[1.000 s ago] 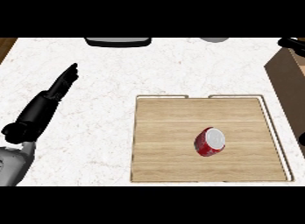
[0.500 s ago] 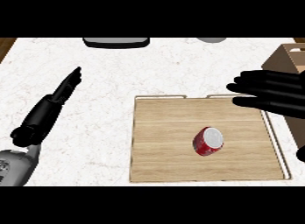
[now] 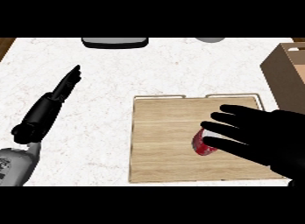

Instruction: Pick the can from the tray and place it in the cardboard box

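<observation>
A wooden tray (image 3: 168,144) lies flat on a white marble bench (image 3: 116,74), toward the bench's near right side. Near the tray's left-right centre, about midway between its near and far rims, a small red can (image 3: 203,146) rests tipped over; only its left part shows.

The right robot hand (image 3: 258,135) comes in from the lower right and hovers over the can, covering its right part. Its fingers (image 3: 229,118) are spread and fairly straight, pointing left, released and not wrapped round anything. Whether they touch the can cannot be told from this steep view.

The can is probably light and stiff, with a smooth curved wall that may roll or slip on the wood. The likely place to take hold is across its round body, fingers on one side and thumb on the other, rather than at its ends.

On the bench's left side, the left robot hand (image 3: 65,85) rests with straight fingers pointing toward the far edge, holding nothing.

Farther off, at the right edge of the bench, stands the open cardboard box (image 3: 291,74), beyond the tray's far right corner and well apart from the can. At the far edge sit a dark object (image 3: 114,42) and a grey round object (image 3: 210,39), too cropped to identify.
</observation>
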